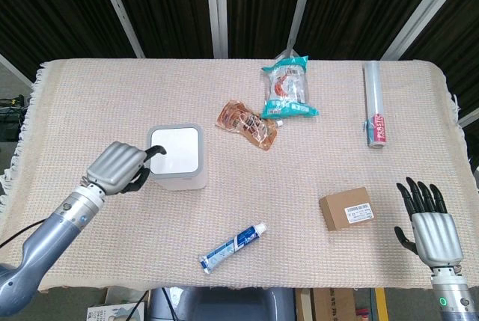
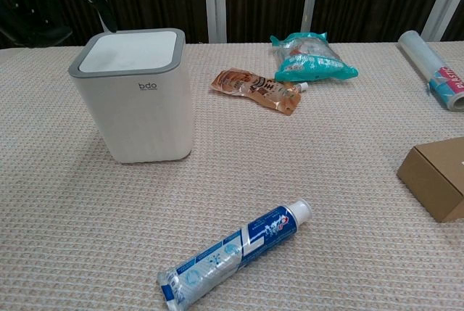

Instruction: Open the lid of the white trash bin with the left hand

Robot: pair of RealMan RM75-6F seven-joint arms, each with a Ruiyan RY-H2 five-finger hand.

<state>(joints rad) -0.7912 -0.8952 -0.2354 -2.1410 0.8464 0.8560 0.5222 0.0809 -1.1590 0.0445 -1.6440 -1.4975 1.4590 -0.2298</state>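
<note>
Fingertip against rim was the relation I steered by: my left hand sat just beside the white trash bin, on its left, mostly curled with one finger stretched toward the lid, holding nothing. Whether it touched, I could not tell. The bin stood upright, left of centre on the worktop. My right hand hung spread and empty, well apart.

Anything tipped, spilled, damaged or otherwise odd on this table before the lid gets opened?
Nothing stands out. The white trash bin stands upright with its lid flat and closed. The toothpaste tube, snack packets and cardboard box lie intact on the cloth, with no spill.
</note>
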